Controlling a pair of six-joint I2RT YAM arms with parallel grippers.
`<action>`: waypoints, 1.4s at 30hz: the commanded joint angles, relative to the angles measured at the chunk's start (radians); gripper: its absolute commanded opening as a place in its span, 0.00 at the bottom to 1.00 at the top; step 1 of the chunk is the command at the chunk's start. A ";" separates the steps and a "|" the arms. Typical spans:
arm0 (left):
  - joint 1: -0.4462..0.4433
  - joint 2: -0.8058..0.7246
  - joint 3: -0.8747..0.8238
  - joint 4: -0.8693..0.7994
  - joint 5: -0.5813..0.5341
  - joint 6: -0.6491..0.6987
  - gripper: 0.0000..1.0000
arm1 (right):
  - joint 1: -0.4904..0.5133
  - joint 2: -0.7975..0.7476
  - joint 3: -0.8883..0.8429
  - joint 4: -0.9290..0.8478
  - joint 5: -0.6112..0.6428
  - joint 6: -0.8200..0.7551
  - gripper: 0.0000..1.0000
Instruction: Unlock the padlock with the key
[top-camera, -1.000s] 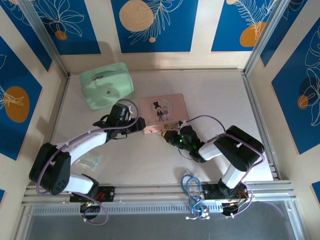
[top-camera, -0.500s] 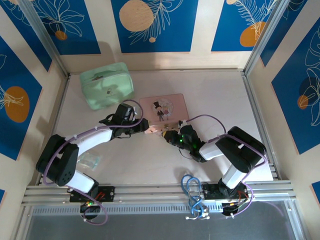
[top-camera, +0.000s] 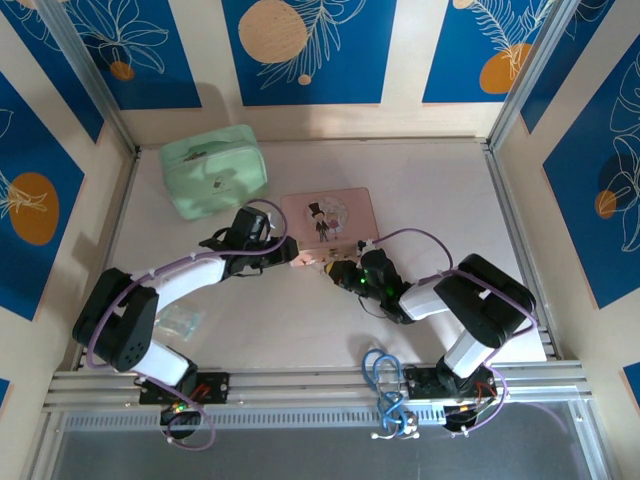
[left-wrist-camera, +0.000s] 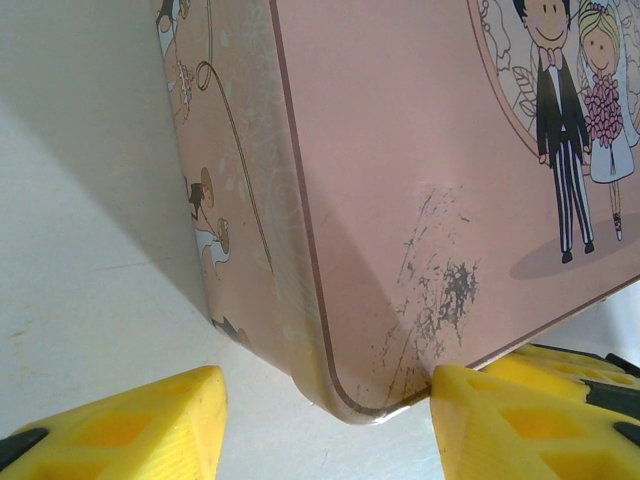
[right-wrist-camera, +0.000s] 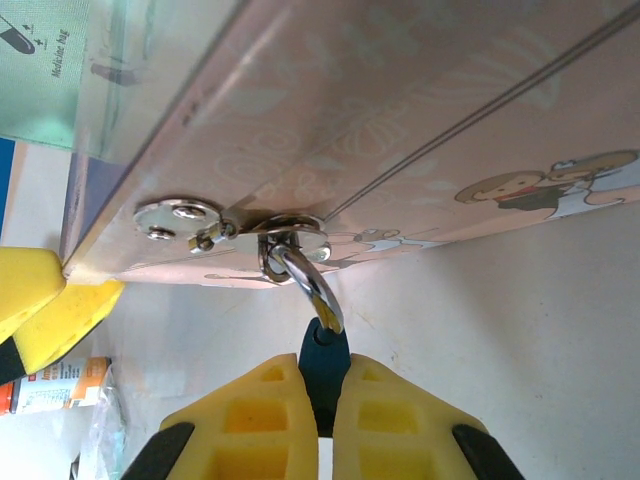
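Pale matte tabletop (top-camera: 430, 200) in a booth w/ blue leaf-print wall panels (top-camera: 300, 50). A mint-green case (top-camera: 213, 178) sits upper left of the top view, soft-looking w/ rounded corners, well apart from the action. Centre frame is the pink tin (top-camera: 345, 205): flat, rectangular, thin sheet metal w/ a cartoon wedding couple printed on the lid and scuffed paint near one rounded corner. L gripper (left-wrist-camera: 328, 405) sits at the bottom of its wrist view, jaws apart, yellow pocketed pads (left-wrist-camera: 130, 425) straddling that corner. One pad is just beside the tin's edge, the other clear of the side wall; prob. there to brace the tin so it won't slide, not clamped yet. R gripper (right-wrist-camera: 325, 385), bottom centre of its view, is pinched tight on the padlock (right-wrist-camera: 322, 342), the small dark-blue body squeezed btwn the pads and held just below the tin's front wall so it can't swing. Its thin shiny shackle (right-wrist-camera: 305, 275) loops up thru the hasp (right-wrist-camera: 200, 220), bright riveted metal plates at centre left. The lock's lower end is hidden btwn the pads, so the keyhole can't be made out. Shackle looks shut; unlocking not done.
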 joint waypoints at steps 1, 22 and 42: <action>0.011 0.028 -0.008 -0.046 -0.079 0.010 0.55 | -0.005 -0.033 0.005 -0.020 -0.016 -0.036 0.00; 0.028 0.022 -0.013 -0.064 -0.084 0.018 0.55 | -0.024 -0.072 -0.001 -0.049 -0.084 -0.087 0.00; 0.036 0.015 -0.019 -0.079 -0.084 0.019 0.55 | -0.042 -0.070 -0.073 0.083 -0.051 -0.006 0.00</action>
